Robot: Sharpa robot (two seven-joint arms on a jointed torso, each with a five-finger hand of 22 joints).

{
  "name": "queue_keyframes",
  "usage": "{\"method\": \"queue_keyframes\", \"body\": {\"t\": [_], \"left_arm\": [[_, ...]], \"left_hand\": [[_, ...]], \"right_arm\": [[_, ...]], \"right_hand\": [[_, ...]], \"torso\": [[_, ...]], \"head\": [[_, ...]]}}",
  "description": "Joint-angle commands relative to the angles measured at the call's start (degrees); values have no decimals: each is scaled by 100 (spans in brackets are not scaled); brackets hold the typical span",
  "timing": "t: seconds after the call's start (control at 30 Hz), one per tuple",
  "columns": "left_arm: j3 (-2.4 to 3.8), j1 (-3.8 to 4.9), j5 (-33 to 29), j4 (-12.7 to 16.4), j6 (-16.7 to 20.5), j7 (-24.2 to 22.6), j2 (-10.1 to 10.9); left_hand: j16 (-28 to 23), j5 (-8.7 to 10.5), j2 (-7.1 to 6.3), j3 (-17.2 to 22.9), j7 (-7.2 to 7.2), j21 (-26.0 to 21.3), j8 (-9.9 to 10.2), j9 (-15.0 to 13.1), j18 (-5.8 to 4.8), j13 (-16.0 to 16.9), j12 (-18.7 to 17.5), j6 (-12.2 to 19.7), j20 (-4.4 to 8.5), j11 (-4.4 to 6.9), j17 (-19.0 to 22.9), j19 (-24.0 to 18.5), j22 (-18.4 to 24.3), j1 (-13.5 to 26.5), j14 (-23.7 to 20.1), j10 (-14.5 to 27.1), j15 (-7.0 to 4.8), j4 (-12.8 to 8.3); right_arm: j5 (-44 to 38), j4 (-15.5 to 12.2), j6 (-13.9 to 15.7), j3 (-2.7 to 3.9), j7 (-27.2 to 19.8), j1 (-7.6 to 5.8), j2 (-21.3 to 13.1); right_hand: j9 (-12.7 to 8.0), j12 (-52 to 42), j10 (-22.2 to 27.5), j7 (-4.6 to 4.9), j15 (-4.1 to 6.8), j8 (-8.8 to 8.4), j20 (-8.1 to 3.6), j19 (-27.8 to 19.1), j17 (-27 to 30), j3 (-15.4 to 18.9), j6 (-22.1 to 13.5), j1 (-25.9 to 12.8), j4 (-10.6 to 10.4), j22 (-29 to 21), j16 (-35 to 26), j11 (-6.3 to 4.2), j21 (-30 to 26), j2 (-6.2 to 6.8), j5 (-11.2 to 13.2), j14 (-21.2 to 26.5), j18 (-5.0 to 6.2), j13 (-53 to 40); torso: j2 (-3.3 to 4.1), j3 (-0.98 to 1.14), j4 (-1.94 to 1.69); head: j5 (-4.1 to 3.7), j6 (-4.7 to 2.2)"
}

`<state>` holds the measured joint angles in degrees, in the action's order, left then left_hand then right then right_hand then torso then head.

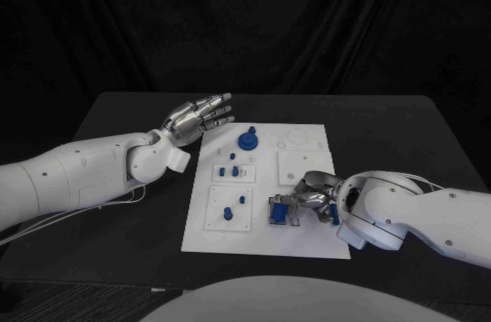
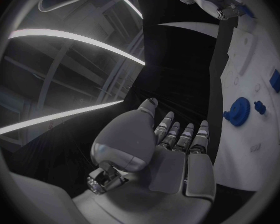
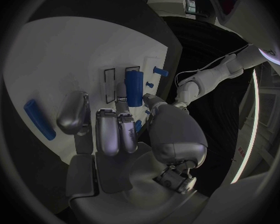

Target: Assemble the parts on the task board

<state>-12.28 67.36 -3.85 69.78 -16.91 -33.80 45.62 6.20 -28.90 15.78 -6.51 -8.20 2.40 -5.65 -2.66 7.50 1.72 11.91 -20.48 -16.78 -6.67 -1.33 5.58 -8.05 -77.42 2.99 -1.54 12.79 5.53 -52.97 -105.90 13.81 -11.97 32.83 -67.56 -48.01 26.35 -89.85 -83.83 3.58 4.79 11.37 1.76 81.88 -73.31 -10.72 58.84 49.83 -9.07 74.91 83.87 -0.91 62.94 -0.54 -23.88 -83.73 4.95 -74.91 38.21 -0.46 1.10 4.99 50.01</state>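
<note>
One white task board (image 1: 307, 240) at the centre of one black worktop (image 1: 113, 230). One blue gear (image 1: 247, 139) at its far end. Left robot hand (image 1: 199, 114): fingers spread, empty, beside the board's far corner. Right robot hand (image 1: 313, 198): curled over a blue part (image 1: 277, 211) on the board's near right area; grip cannot be told.

Matt white plastic on the task board (image 1: 307, 240), smooth and flat. Glossy blue plastic on the gear-shaped part (image 1: 247, 139) near the left robot hand (image 1: 199, 114). Polished silvery metal on both, the right robot hand (image 1: 315, 194) too. Dull black desk (image 1: 123, 123) beneath. Smooth white shell on the arms. Black cloth backdrop (image 1: 307, 31), folded.
</note>
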Motion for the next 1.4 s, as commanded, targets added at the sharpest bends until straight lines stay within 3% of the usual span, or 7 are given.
{"method": "queue_keyframes", "body": {"t": [0.03, 0.5, 0.8, 0.97, 1.17, 1.3, 1.4], "left_arm": [[6, -9, -33, 4, -93, -33, -12], [6, -12, -33, 1, -110, -10, -17], [6, -15, -33, 8, -130, -1, -9], [6, -18, -33, 22, -133, -14, 17], [6, -21, -33, 24, -118, -19, 32], [6, -21, -33, 30, -107, -20, 42], [6, -21, -33, 37, -105, -18, 48]], "left_hand": [[4, -24, 7, 26, -30, 23, -38, -5, -37, 2, -2, -29, -2, -39, -3, 22, 5, 62, 5, -7, 22, 7], [10, -26, 11, 36, -36, 21, -44, -6, -40, 3, 3, -38, -3, -45, -4, 21, 8, 69, 7, -7, 28, 9], [16, -41, 12, 52, -41, 23, -49, -7, -43, 4, 10, -47, -3, -51, -5, 23, 6, 62, 10, -9, 33, -4], [17, -49, 11, 61, -46, 23, -52, -8, -44, 5, 16, -53, -3, -56, -5, 24, 6, 57, 10, -11, 35, -12], [21, -57, 10, 74, -53, 24, -57, -10, -45, 6, 26, -62, -3, -64, -6, 28, 4, 51, 12, -14, 37, -24], [26, -62, 4, 83, -60, 26, -64, -12, -46, 9, 41, -76, -3, -72, -7, 30, 3, 48, 15, -20, 36, -36], [26, -62, 4, 83, -60, 26, -64, -12, -46, 9, 41, -76, -3, -72, -7, 30, 3, 48, 15, -20, 36, -36]], "right_arm": [[-16, -3, 30, 1, -27, 14, 12], [-16, 10, -176, 1, 38, 14, 25], [-96, -21, -46, 1, -18, 14, -27], [-308, -157, 408, 2, -299, 12, -206], [-686, -431, 1119, 3, -1079, -45, -539], [-1050, -586, 1489, 4, -1677, -92, -702], [-1501, -650, 1561, 3, -1876, -103, -756]], "right_hand": [[-6, -15, -617, 3, -23, 25, 0, -30, 10, 41, -49, -52, -65, 756, -27, 8, -31, 26, 130, -351, 49, -1509], [4, -15, -617, 13, -30, 68, 5, -16, 43, 316, -110, 116, -116, 752, -31, 17, -83, 168, 874, -346, 51, -1509], [17, -15, -617, 20, -37, 124, 11, -9, 62, 768, -157, -39, -453, 751, -27, 24, -147, 182, 2025, -344, 58, -1509], [59, -15, -617, 2, -28, 217, 5, 2, -21, 918, -126, -95, -638, 758, 11, 11, -142, 172, 2063, -360, 57, -1509], [146, -15, -617, -26, -9, 371, -12, 20, -75, 984, -115, 58, -697, 774, 41, -13, -109, 166, 1987, -371, 51, -1509], [384, -15, -617, -45, 10, 727, -35, 51, -171, 1039, -309, 635, -616, 809, 92, -37, -12, 187, 1604, -383, 30, -1509], [506, -15, -617, -34, -4, 883, -30, 64, -198, 1066, -484, 896, -558, 821, 108, -20, 34, 211, 1466, -386, 22, -1509]], "torso": [[1, 3, 0], [0, 2, 2], [-2, 5, 6], [0, 10, 2], [-4, -4, -13], [6, 7, 12], [11, 7, 3]], "head": [[17, -1], [17, -1], [51, -1], [86, -1], [94, -1], [132, -1], [126, -1]]}}
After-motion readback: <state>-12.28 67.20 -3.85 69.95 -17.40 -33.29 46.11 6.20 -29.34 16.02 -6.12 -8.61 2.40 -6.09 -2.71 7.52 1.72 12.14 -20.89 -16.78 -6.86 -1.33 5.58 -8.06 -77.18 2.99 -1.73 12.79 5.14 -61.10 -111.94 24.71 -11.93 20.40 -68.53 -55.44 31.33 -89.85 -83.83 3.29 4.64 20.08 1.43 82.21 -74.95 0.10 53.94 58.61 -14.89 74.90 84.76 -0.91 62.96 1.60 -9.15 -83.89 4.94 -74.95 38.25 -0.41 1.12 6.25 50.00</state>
